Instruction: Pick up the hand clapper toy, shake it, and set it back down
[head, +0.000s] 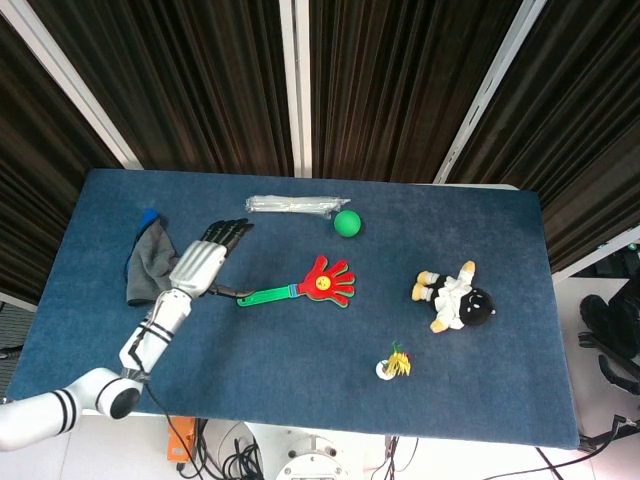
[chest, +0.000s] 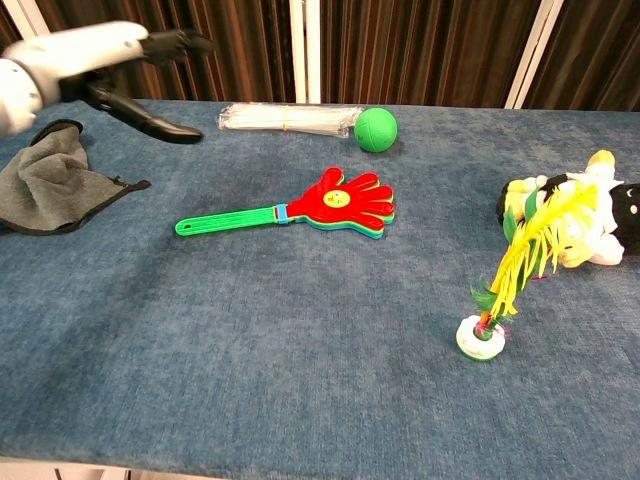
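The hand clapper toy (head: 308, 288) (chest: 300, 207) lies flat on the blue table, red hand face up, its green handle pointing left. My left hand (head: 203, 262) (chest: 120, 62) hovers above and to the left of the handle end, fingers spread, holding nothing and apart from the toy. The right hand shows in neither view.
A grey cloth (head: 150, 266) (chest: 50, 190) lies left of my hand. A clear bundle of sticks (head: 292, 205) (chest: 288, 119) and a green ball (head: 346, 223) (chest: 375, 129) sit at the back. A plush doll (head: 455, 299) (chest: 580, 215) and a feather shuttlecock (head: 394, 364) (chest: 500, 290) are on the right.
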